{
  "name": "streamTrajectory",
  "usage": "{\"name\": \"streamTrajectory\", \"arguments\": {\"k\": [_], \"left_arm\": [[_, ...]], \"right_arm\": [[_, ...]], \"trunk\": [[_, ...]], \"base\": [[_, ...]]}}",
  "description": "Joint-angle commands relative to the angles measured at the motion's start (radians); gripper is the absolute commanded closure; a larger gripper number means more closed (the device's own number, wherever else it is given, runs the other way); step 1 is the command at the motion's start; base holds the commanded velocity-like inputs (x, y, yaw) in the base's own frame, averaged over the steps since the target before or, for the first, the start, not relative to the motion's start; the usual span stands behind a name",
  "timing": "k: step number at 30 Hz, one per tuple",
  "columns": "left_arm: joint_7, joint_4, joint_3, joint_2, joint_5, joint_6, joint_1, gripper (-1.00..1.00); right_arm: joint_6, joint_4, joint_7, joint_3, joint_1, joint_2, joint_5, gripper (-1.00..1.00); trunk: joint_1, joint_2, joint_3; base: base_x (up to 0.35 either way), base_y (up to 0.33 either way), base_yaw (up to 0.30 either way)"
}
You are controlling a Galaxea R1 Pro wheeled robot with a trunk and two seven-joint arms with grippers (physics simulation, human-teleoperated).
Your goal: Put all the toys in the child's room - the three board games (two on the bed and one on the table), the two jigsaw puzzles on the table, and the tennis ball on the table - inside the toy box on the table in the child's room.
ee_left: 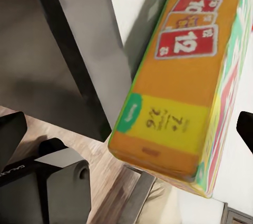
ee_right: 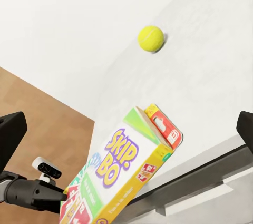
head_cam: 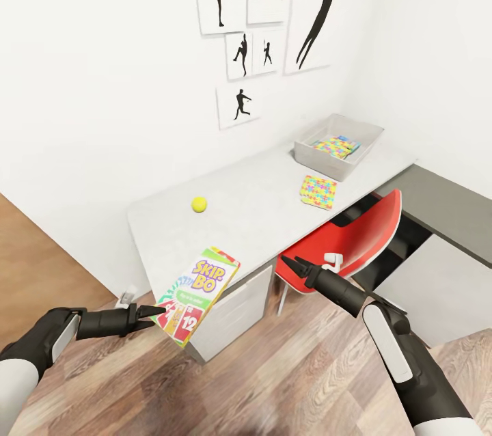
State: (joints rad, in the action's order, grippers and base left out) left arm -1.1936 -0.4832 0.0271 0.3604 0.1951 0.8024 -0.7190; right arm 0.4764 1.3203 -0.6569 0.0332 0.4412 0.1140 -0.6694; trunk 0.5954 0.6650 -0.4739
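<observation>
My left gripper is open at the lower end of the SKIP-BO board game, which tilts over the near corner of the table. The right wrist view looks at this box from the front. The tennis ball lies further back on the table. One jigsaw puzzle lies flat near the toy box, and another lies inside it. Beside the table's front edge, my right gripper hangs open and holds nothing. The bed is out of view.
A red chair is tucked under the table just behind my right gripper. A lower dark-grey desk joins at the right. White walls with silhouette pictures close the back and right. Wood floor lies below.
</observation>
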Motion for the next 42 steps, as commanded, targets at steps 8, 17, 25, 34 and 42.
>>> {"name": "streamTrajectory", "arguments": {"k": [8, 17, 25, 34, 42], "left_arm": [[-0.001, 0.0, 0.0, 0.0, 0.003, 0.008, 0.0, 1.0], [-0.001, 0.0, -0.001, 0.0, 0.003, 0.008, 0.0, 1.0], [-0.001, -0.001, -0.001, 0.0, 0.003, 0.008, 0.0, 1.0], [-0.001, 0.0, -0.001, 0.0, 0.003, 0.008, 0.0, 1.0], [-0.001, 0.0, -0.001, 0.0, 0.003, 0.008, 0.0, 1.0]], "right_arm": [[0.008, 0.0, 0.002, 0.001, 0.001, 0.001, -0.01, -1.0], [0.008, 0.0, 0.002, 0.001, 0.001, 0.001, -0.01, -1.0], [0.007, 0.0, 0.002, 0.002, 0.001, 0.0, -0.01, -1.0], [0.007, 0.0, 0.002, 0.002, 0.001, 0.0, -0.01, -1.0], [0.005, 0.0, 0.002, 0.002, 0.001, 0.0, -0.01, -1.0]], "trunk": [[0.0, 0.001, -0.001], [0.0, 0.001, -0.001], [-0.027, -0.048, 0.021], [-0.061, -0.111, 0.049], [-0.092, -0.167, 0.074]], "base": [[0.0, 0.0, 0.0], [0.0, 0.0, 0.0], [0.0, 0.0, 0.0], [0.0, 0.0, 0.0], [0.0, 0.0, 0.0]]}}
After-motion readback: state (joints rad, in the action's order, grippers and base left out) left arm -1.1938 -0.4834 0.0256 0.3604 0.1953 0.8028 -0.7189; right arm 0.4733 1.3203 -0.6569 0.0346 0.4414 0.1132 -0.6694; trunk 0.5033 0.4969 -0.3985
